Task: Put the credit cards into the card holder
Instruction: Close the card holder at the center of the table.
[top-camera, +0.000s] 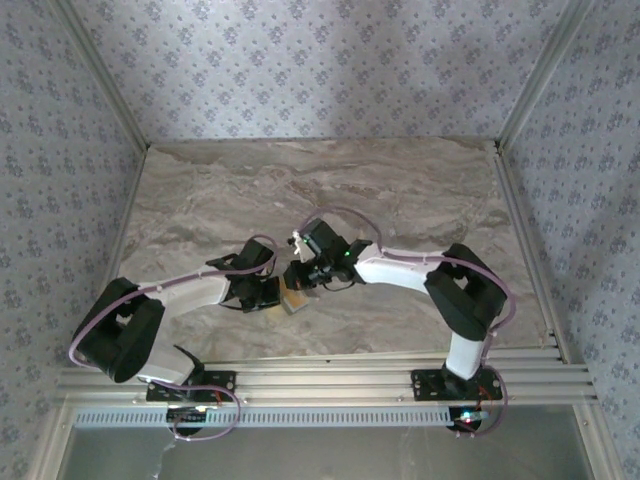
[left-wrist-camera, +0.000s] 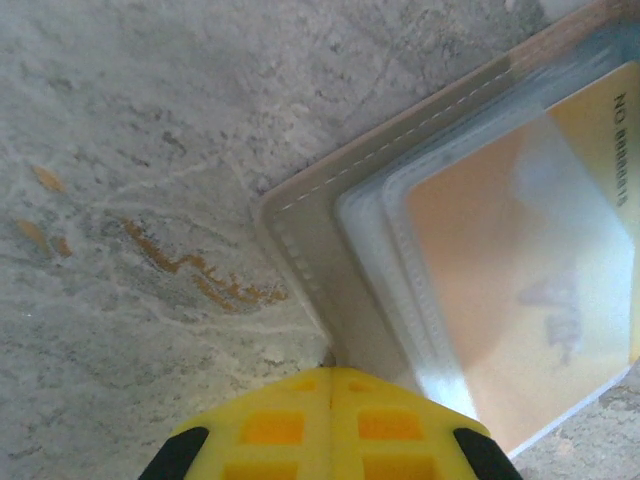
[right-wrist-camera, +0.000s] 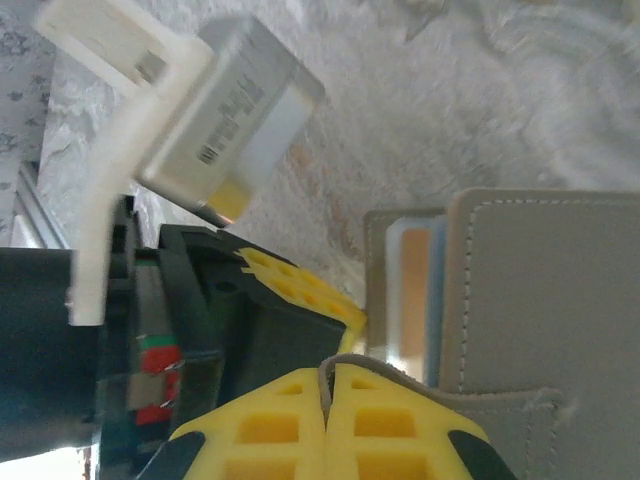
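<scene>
While two white-and-black robot arms bend inward to meet at mid-table, a flat grey stitched folding card holder (top-camera: 293, 301) lies open on the grey-veined marble tabletop (top-camera: 400, 190) between their tips. Seen from overhead, the holder is a small tan patch, with the left gripper (top-camera: 268, 294) at its left edge and the right gripper (top-camera: 303, 276) just behind it. Both elbows are swung outward.

The left wrist camera gives the detail. A thin yellow-orange rectangular credit card (left-wrist-camera: 500, 270) sits under clear plastic sleeves inside the holder (left-wrist-camera: 310, 250). Along the card's right edge runs "NO" and a string of digits, mostly eights, too blurred to read fully. The left gripper (left-wrist-camera: 331, 380) has its yellow fingers pressed together with nothing between them, and their tips are at the holder's near edge.

From the right wrist, the right gripper (right-wrist-camera: 328, 375) is clenched, and the grey flap (right-wrist-camera: 540, 300) of the holder appears pinched at its edge. The card (right-wrist-camera: 414, 290) shows as an orange strip behind it. The left gripper's yellow finger (right-wrist-camera: 300, 290) touches the holder's side. Above it, a white bracket carries a grey labelled module (right-wrist-camera: 235, 115), whose print is too small to read.
</scene>
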